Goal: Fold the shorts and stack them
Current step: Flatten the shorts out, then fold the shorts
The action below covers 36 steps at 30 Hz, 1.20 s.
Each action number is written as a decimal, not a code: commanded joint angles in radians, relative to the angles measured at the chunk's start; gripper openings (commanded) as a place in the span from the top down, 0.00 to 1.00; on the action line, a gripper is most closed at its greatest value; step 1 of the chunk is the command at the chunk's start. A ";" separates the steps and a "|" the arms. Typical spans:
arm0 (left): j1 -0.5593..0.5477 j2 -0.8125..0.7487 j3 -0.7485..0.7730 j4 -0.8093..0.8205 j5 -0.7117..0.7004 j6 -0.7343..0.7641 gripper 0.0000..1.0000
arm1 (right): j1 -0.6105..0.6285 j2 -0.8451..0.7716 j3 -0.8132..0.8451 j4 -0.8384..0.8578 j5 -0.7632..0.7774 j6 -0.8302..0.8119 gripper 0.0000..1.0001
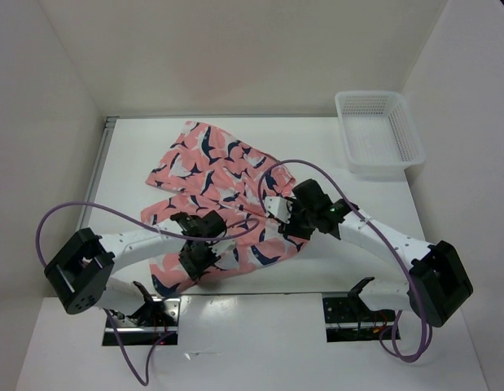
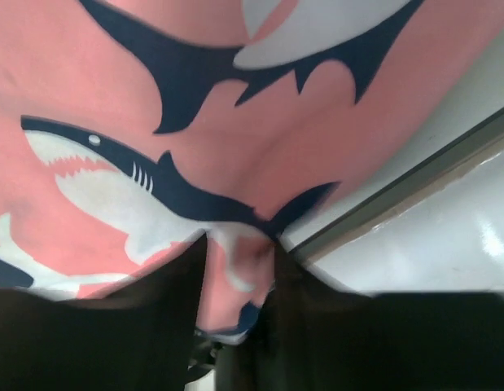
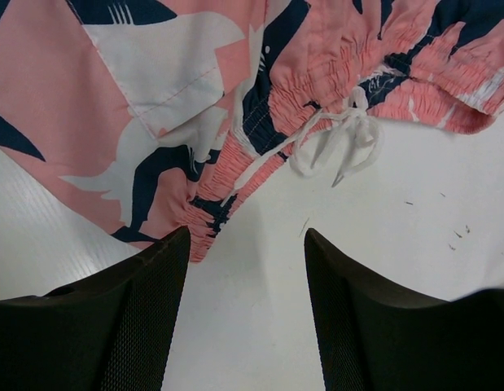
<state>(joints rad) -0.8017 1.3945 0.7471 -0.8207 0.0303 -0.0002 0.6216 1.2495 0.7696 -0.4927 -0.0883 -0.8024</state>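
Shorts (image 1: pixel 211 175) lie spread and crumpled mid-bench, running from far-left to near-right, near-left corner close to the bench's near edge. Pink fabric, navy-white shark print. Elastic waistband (image 3: pixel 235 171) on the right side, white drawstring (image 3: pixel 337 138) knotted and lying on the bench (image 1: pixel 317 147).

Left pincer (image 1: pixel 196 259) is down on the near-left part of the shorts. In the left wrist view a fold of fabric sits between its fingers (image 2: pixel 162 301); can't tell if it's clamped or just loose in the gap.

Right pincer (image 1: pixel 294 226) is at the shorts' right edge, spread, with only bare bench between its fingers (image 3: pixel 146 309), just right of the waistband, not touching cloth.

White perforated basket (image 1: pixel 374 130) at far right, well apart from the shorts.
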 commanded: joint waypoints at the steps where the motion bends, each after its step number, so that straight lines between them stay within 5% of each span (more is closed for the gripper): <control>1: -0.002 0.008 0.003 0.051 -0.010 0.000 0.69 | -0.011 -0.018 -0.007 0.065 0.007 0.016 0.36; 3: -0.002 0.008 -0.008 0.075 -0.010 0.000 0.85 | -0.011 -0.018 -0.007 0.065 -0.002 0.025 0.37; 8: 0.080 0.017 0.043 0.075 -0.033 0.000 0.96 | -0.037 -0.041 -0.007 0.016 -0.071 -0.035 0.39; 13: 0.214 0.049 0.169 0.020 0.025 0.000 0.96 | -0.048 -0.099 -0.007 -0.043 -0.206 -0.191 0.35; 20: 0.234 0.049 0.212 -0.008 0.016 0.000 0.96 | -0.036 0.083 -0.007 -0.099 -0.130 -0.374 0.34; 25: 0.288 0.058 0.221 -0.008 -0.019 0.000 0.97 | 0.000 0.065 -0.071 -0.090 -0.116 -0.507 0.30; 36: 0.315 0.067 0.219 -0.017 -0.001 0.000 0.97 | 0.082 0.160 -0.067 -0.012 -0.094 -0.433 0.36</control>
<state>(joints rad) -0.4885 1.4517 0.9440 -0.8230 0.0200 -0.0032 0.6697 1.3556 0.6914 -0.5598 -0.1909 -1.2755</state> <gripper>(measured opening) 0.032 0.648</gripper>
